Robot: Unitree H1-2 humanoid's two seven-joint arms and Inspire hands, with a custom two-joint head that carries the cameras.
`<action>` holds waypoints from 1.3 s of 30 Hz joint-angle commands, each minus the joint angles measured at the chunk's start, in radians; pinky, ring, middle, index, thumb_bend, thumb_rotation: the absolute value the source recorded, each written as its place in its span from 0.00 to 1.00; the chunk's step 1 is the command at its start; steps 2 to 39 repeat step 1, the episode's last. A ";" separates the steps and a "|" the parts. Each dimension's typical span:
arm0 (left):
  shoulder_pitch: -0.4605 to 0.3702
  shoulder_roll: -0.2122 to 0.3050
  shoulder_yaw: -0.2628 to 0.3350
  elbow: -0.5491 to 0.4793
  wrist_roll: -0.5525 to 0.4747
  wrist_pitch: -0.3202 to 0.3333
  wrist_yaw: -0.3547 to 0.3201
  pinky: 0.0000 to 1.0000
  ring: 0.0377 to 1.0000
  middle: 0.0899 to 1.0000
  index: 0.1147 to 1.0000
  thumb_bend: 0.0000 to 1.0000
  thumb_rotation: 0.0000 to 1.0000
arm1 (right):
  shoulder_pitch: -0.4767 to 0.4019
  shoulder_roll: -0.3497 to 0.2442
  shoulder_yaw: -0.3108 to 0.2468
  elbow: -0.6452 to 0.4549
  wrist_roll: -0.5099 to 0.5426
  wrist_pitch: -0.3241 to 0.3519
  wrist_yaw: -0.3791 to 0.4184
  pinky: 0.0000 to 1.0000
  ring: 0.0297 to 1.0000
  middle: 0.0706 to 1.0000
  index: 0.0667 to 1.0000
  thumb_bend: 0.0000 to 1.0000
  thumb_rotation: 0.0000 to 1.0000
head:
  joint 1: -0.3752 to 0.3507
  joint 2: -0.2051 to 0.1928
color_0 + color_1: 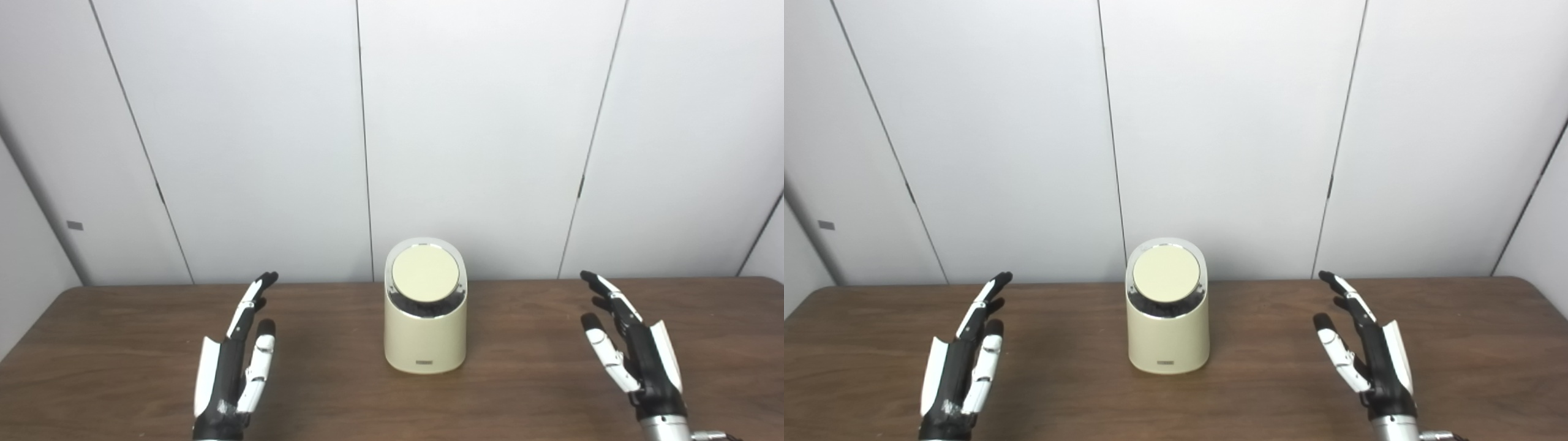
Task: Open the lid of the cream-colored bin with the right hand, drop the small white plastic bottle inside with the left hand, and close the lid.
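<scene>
the black-and-white left hand [236, 361] rises from the bottom left, fingers [254, 300] straight and apart, thumb alongside, palm turned inward, holding nothing. the black-and-white right hand [634, 349] mirrors it from the bottom right, fingers [603, 288] extended and spread, empty, metal wrist at the frame edge.

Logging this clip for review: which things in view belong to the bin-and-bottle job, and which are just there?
Part of the job:
- cream-colored cylindrical plastic bin, round lid shut
- left hand, open, holding nothing
- right hand, open, holding nothing
The small white bottle is not in view.

Just there:
- dark brown wooden table
- white panelled wall
</scene>
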 commanded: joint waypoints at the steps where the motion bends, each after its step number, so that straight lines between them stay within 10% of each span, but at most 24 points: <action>1: -0.008 0.008 0.007 -0.024 -0.019 -0.023 0.008 0.88 0.94 0.94 0.91 0.20 1.00 | -0.008 0.008 -0.008 -0.020 0.041 -0.056 0.009 0.84 0.90 0.90 0.85 0.31 0.83 | -0.003 0.002; 39: -0.008 0.008 0.007 -0.024 -0.019 -0.023 0.008 0.88 0.94 0.94 0.91 0.20 1.00 | -0.008 0.008 -0.008 -0.020 0.041 -0.056 0.009 0.84 0.90 0.90 0.85 0.31 0.83 | -0.003 0.002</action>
